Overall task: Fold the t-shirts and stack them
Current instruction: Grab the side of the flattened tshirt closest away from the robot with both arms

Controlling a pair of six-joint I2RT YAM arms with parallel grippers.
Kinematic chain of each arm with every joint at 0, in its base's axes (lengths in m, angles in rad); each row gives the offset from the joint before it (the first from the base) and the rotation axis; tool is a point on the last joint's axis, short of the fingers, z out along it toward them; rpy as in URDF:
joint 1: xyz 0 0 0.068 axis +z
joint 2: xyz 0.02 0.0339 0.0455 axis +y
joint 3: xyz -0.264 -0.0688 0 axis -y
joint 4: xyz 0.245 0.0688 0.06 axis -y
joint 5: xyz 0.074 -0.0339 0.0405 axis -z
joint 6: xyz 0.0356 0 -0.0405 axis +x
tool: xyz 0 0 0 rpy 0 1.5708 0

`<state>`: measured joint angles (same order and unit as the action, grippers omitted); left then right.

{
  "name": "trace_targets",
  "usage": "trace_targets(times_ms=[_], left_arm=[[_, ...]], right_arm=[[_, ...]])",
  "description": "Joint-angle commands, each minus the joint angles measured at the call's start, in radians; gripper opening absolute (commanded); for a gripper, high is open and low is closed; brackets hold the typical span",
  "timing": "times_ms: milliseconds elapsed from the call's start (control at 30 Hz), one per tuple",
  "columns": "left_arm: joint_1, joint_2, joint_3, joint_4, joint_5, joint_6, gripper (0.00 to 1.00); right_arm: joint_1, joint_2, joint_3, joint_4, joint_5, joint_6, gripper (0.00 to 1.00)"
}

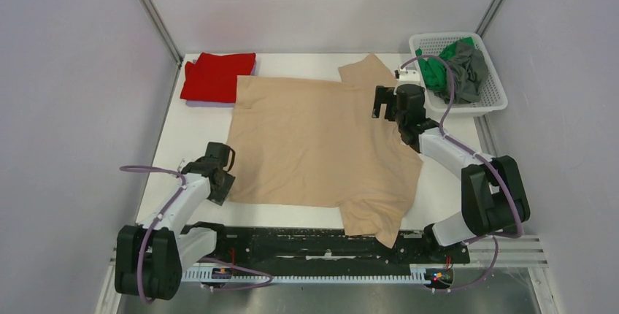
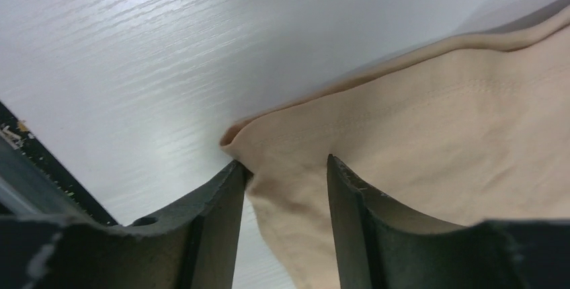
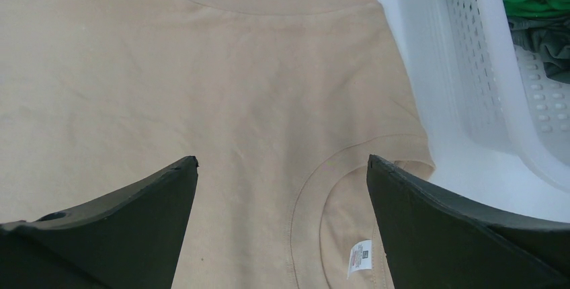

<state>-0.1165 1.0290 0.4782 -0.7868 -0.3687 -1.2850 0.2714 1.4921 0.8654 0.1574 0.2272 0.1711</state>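
Observation:
A large beige t-shirt (image 1: 314,146) lies spread flat across the table, one sleeve hanging over the near edge. A folded red t-shirt (image 1: 215,77) sits at the back left. My left gripper (image 1: 223,175) is at the beige shirt's near-left hem corner. In the left wrist view the left gripper (image 2: 284,161) is open, and its fingers straddle that corner of cloth (image 2: 430,134). My right gripper (image 1: 383,102) hovers over the neck end. In the right wrist view the right gripper (image 3: 282,159) is wide open above the collar and its white label (image 3: 361,257), holding nothing.
A white mesh basket (image 1: 487,106) at the back right holds a green t-shirt (image 1: 434,73) and a grey t-shirt (image 1: 471,73). In the right wrist view the basket wall (image 3: 470,67) is close to the right finger. Grey walls enclose the table on three sides.

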Motion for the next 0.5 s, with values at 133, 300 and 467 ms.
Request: trace_targets(times_ms=[133,300,467], left_arm=[[0.011,0.123,-0.023,0.134,0.05,0.024,0.19],[0.011,0.064,-0.016,0.102,0.038,0.061,0.02],[0.012,-0.003,-0.005,0.084,0.047,0.128,0.02]], right_arm=[[0.006,-0.061,-0.017,-0.026,0.057,-0.017,0.98],[0.015,-0.09,-0.027,-0.071,0.065,-0.009,0.98],[0.074,-0.176,-0.048,-0.185,0.094,-0.044,0.98]])
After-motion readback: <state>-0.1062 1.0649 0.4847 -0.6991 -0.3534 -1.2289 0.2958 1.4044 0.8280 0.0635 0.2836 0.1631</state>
